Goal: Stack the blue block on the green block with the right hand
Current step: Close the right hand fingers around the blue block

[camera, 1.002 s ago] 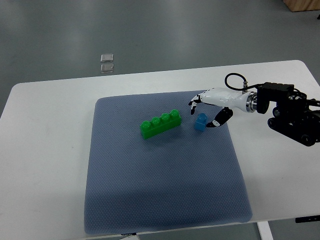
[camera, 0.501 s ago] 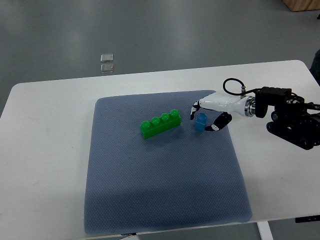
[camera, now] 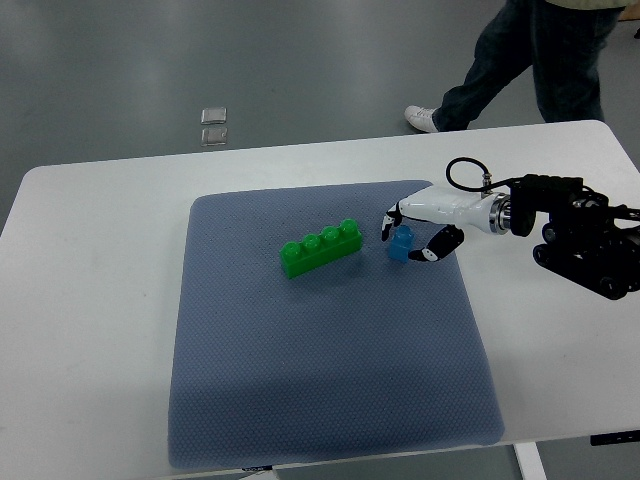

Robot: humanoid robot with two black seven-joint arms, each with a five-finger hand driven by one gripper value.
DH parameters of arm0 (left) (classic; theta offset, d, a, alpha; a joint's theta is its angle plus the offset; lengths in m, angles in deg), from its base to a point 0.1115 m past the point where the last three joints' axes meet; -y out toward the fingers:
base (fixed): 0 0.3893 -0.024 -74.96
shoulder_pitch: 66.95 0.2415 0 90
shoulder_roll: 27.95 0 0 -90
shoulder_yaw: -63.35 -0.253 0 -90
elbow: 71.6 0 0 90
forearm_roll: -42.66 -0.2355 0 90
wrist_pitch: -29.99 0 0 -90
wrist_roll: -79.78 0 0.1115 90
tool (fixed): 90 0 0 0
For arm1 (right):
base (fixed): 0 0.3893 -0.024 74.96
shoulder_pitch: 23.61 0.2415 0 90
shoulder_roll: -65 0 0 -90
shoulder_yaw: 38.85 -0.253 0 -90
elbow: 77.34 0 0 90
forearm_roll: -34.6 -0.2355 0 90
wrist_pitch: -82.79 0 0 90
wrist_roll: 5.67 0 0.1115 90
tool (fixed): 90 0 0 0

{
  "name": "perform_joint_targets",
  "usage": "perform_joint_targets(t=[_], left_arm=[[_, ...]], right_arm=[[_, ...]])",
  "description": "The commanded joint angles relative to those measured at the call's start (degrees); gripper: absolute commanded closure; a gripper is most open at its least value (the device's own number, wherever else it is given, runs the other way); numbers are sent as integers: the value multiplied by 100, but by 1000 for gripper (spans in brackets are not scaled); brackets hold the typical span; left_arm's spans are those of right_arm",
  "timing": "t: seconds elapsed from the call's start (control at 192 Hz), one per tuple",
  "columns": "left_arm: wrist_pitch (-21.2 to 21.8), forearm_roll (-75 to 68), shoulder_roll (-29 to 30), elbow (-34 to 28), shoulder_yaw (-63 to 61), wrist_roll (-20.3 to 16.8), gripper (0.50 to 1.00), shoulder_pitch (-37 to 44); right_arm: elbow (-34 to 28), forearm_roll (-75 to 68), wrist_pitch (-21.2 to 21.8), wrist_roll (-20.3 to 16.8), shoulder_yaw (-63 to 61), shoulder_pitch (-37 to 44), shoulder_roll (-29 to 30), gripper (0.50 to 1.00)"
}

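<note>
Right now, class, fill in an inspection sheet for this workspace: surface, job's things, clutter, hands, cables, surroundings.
Surface: white table with a blue-grey mat on it.
Job's things: green block lies on the mat; blue block sits to its right, apart from it, not stacked.
Clutter: nothing seen on the table.
Hands: right hand curls round the blue block, fingers on both sides; whether it grips cannot be told. Left hand not in view.
Cables: black cable loops above the right wrist.
Surroundings: grey floor, two small plates on it, a person's legs beyond the table.
</note>
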Motion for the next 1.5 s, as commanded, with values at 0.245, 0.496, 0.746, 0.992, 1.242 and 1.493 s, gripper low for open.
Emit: perform_joint_targets(t=[0.245, 0.496, 0.746, 0.992, 1.242, 1.493], left_arm=[[0, 0, 0, 0, 0, 0, 500, 0], [0, 0, 0, 0, 0, 0, 500, 0], [0, 0, 0, 0, 0, 0, 500, 0], [0, 0, 0, 0, 0, 0, 500, 0], [0, 0, 0, 0, 0, 0, 500, 0], [0, 0, 0, 0, 0, 0, 500, 0]], right_arm=[[79, 0, -5, 0, 5, 9, 14, 773], [79, 0, -5, 0, 22, 0, 14, 775], [79, 9, -14, 9, 84, 9, 5, 856], [70, 44, -14, 9, 75, 9, -4, 883], [70, 53, -23, 26, 14, 61, -74, 883], [35, 53, -23, 62, -4, 70, -92, 979]])
